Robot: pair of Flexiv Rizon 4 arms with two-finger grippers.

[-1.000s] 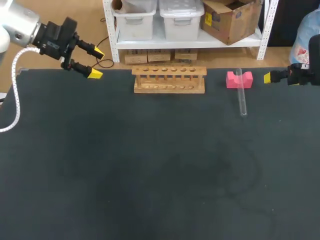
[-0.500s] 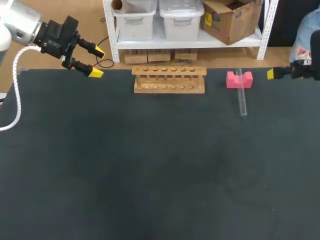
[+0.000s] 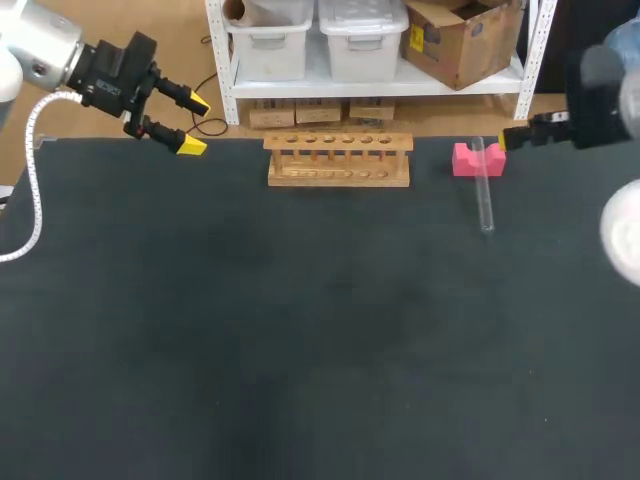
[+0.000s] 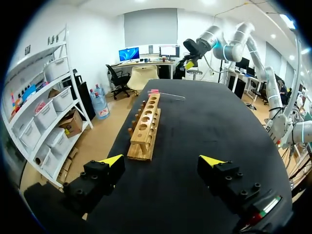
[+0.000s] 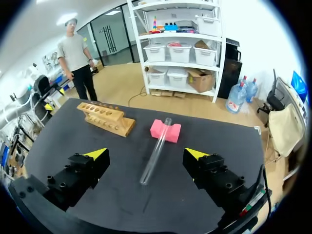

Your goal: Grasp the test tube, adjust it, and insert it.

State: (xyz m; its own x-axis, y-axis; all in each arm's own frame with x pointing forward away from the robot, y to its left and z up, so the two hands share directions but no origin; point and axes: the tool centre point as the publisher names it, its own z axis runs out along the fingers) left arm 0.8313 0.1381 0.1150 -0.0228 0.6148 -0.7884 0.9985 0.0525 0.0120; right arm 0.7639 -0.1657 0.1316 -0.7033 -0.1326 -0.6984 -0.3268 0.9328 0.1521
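Head view: tube (image 3: 484, 192) across pink block (image 3: 464, 161)

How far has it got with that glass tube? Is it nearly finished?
Barely started. Nothing looks done: the test tube lies on the table, one end propped on the pink block, and the wooden rack has only empty holes. In hand: the right tool hangs open near the tube, not touching it; the left tool is open at the far corner. Left: grasping, adjusting, inserting.
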